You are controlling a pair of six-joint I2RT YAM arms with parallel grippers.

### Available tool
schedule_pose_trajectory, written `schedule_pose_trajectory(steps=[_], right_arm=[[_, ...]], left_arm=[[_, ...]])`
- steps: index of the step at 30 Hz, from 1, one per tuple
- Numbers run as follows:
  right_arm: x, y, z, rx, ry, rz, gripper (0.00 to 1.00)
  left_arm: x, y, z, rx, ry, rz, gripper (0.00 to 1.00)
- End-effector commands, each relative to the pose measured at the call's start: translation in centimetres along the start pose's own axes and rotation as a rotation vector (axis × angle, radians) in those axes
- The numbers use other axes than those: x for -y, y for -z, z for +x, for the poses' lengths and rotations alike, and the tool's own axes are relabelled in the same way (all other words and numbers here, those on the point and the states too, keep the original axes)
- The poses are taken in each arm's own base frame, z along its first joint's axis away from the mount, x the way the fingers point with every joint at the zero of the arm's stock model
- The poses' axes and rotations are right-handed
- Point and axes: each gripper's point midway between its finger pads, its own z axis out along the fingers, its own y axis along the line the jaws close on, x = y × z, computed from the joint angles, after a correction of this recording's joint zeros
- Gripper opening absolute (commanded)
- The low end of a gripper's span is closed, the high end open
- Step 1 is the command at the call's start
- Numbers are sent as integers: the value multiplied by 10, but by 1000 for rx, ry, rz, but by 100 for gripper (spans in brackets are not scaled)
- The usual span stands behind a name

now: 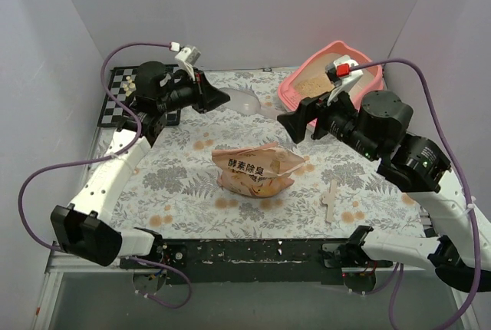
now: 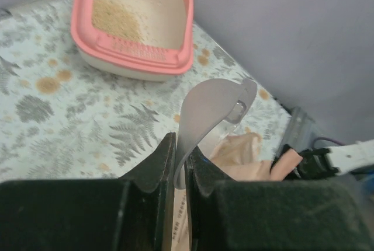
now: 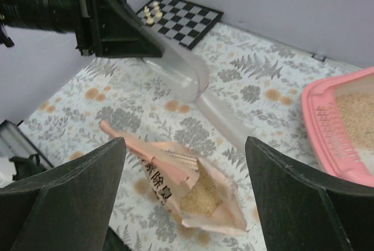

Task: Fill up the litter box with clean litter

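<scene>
The pink litter box (image 1: 294, 90) stands at the back right with a thin layer of beige litter (image 1: 316, 81) inside; it also shows in the left wrist view (image 2: 134, 49) and the right wrist view (image 3: 318, 119). My left gripper (image 1: 205, 94) is shut on the bowl of a clear plastic scoop (image 1: 244, 101), held empty above the mat (image 2: 213, 108). The orange-peach litter bag (image 1: 257, 169) lies open mid-table, with tan litter (image 3: 204, 195) showing in its mouth. My right gripper (image 1: 295, 124) is open and empty, hovering above the bag (image 3: 184, 146).
A black-and-white chessboard (image 1: 119, 96) with a few pieces lies at the back left. A small wooden cross-shaped piece (image 1: 331, 199) lies on the floral mat at the front right. Grey walls close in the back and both sides.
</scene>
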Motion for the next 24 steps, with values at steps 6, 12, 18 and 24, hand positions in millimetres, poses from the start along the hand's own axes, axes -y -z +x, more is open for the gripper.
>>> schedule_pose_trajectory(steps=[6, 12, 18, 24], right_arm=[[36, -40, -32, 83, -12, -45, 92], [36, -41, -16, 134, -110, -230, 92], [22, -39, -3, 156, -237, -448, 91], [8, -38, 7, 158, -330, -576, 90]], left_arm=[[8, 40, -27, 102, 321, 305, 0], [0, 45, -22, 94, 369, 305, 0], [-8, 43, -10, 67, 401, 281, 0], [-12, 41, -3, 61, 413, 282, 0]])
